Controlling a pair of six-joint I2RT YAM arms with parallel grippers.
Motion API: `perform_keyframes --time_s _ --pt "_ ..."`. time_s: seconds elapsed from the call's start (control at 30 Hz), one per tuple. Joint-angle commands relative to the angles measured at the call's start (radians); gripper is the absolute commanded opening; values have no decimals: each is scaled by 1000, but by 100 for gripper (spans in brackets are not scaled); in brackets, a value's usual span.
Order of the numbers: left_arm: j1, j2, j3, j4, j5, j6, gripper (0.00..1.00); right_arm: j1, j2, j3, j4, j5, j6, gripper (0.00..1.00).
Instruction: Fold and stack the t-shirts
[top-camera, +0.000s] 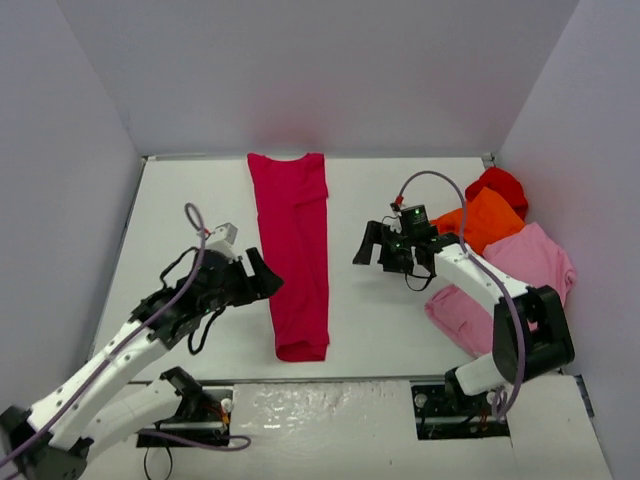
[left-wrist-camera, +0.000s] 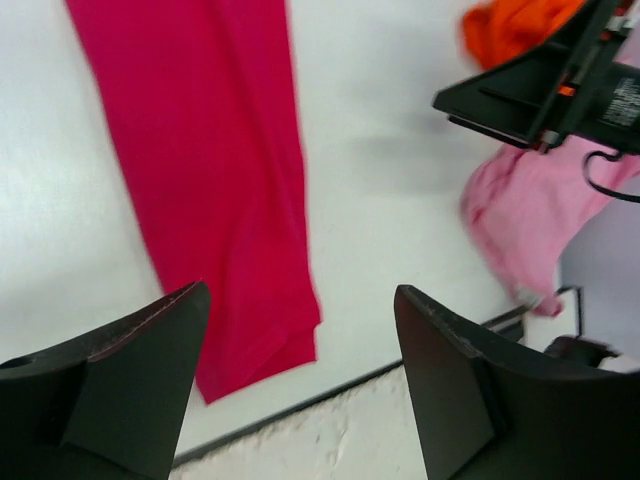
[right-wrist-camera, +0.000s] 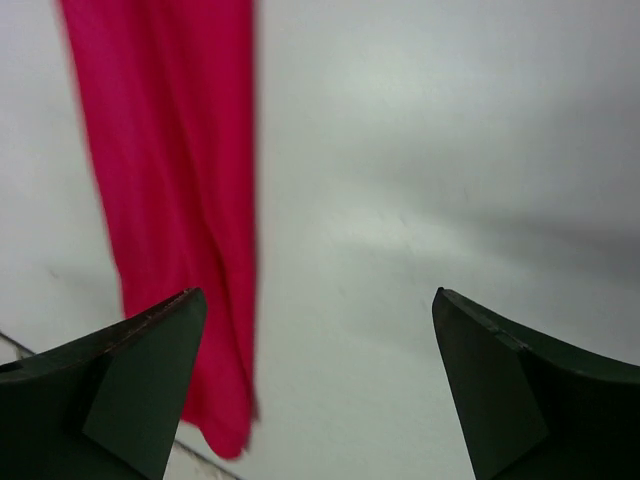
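Note:
The raspberry-red t-shirt (top-camera: 294, 250) lies folded into a long narrow strip down the middle of the table; it also shows in the left wrist view (left-wrist-camera: 205, 170) and the right wrist view (right-wrist-camera: 175, 190). My left gripper (top-camera: 262, 277) is open and empty just left of the strip's lower half. My right gripper (top-camera: 371, 244) is open and empty to the strip's right, apart from it. An orange shirt (top-camera: 482, 220), a pale pink shirt (top-camera: 510, 280) and a bright red shirt (top-camera: 498, 184) lie bunched at the right.
Grey walls close the table on three sides. The table's near edge (left-wrist-camera: 300, 405) runs just below the strip's lower end. The right arm (top-camera: 500, 290) lies over the pink shirt.

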Motion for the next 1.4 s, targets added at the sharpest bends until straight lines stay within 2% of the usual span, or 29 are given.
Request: perform_keyframes --time_s 0.0,0.13,0.27,0.5,0.63,0.73,0.87,1.0,1.17,1.37 --pt "17 93 -89 44 166 -63 72 -12 -65 -198 -43 -202 83 95" --pt "30 85 -173 74 180 -110 73 -12 -212 -374 45 -332 202 95" --pt "53 119 -212 92 246 -125 77 -8 -293 -508 134 -377 276 95" --pt "53 186 -277 186 303 -171 80 18 -397 -636 165 -392 341 94" --pt "53 236 -278 238 306 -173 80 128 -430 -636 163 -324 409 92" --pt "52 309 -254 257 312 -156 80 283 -406 -627 190 -200 473 91" --pt "50 381 -204 265 318 -127 80 393 -289 -634 375 -164 556 90" --pt "45 403 -117 142 282 -74 80 447 -141 -609 444 -137 560 88" --pt "44 390 -26 0 189 -14 80 472 -50 -590 507 -123 573 87" --pt "43 345 -46 -13 175 -25 80 558 -31 -565 485 -71 620 85"
